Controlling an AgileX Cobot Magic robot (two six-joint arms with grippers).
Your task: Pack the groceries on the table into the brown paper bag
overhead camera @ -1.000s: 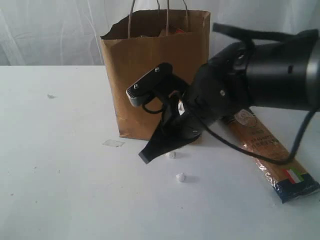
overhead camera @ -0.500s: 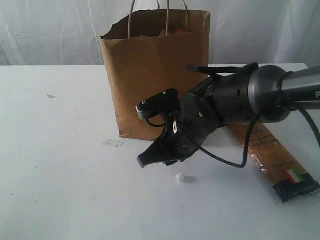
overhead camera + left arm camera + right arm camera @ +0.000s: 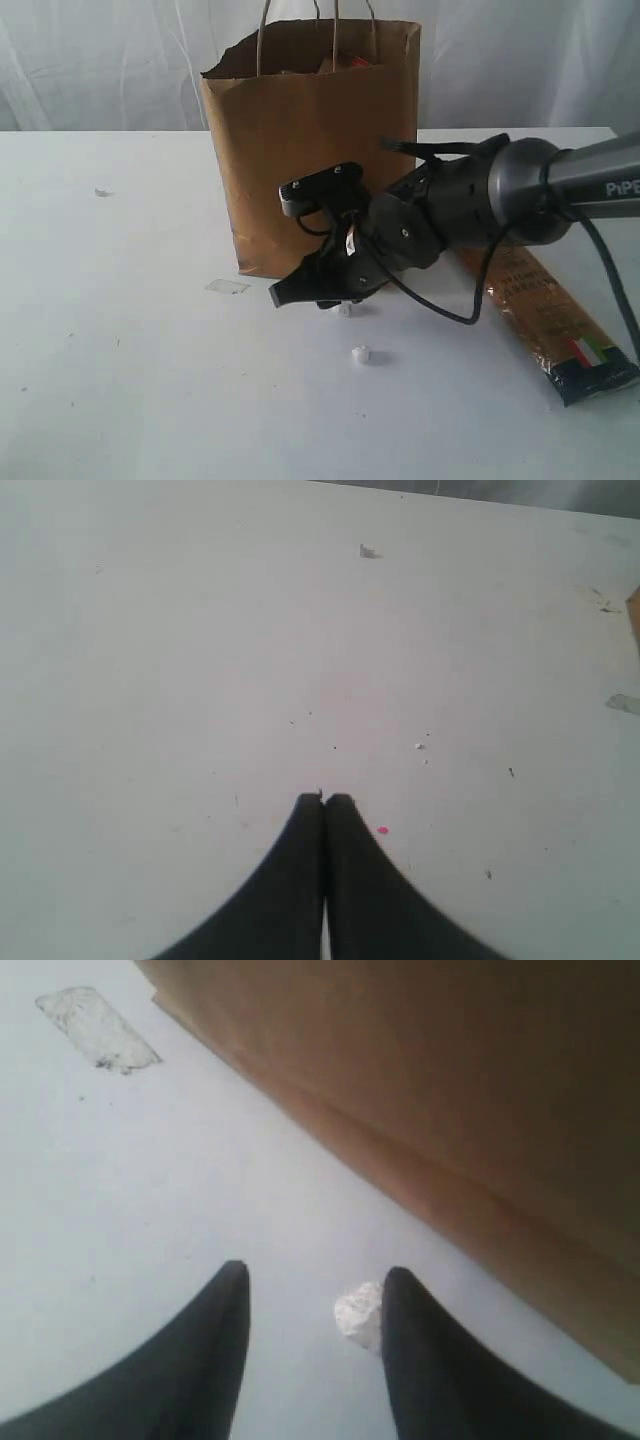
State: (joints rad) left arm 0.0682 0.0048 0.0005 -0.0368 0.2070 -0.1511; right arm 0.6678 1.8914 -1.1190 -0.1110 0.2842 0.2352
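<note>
Bag [image 3: 300, 140] on bench [image 3: 120, 350], right gripper [image 3: 312, 1280] spread low beside it, crumb [image 3: 358, 1315] by one finger [image 3: 420, 1360], left gripper [image 3: 325, 800] pressed together, spaghetti [image 3: 540, 310] nearby

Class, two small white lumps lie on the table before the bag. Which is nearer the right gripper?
The lump closer to the bag, right by the right gripper; the other lump sits alone, farther out.

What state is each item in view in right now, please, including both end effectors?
brown paper bag: upright, top open.
long spaghetti packet: lying flat on the table, outside the bag.
right end effector: open, low by the bag's base, holding nothing.
left end effector: shut, empty.
</note>
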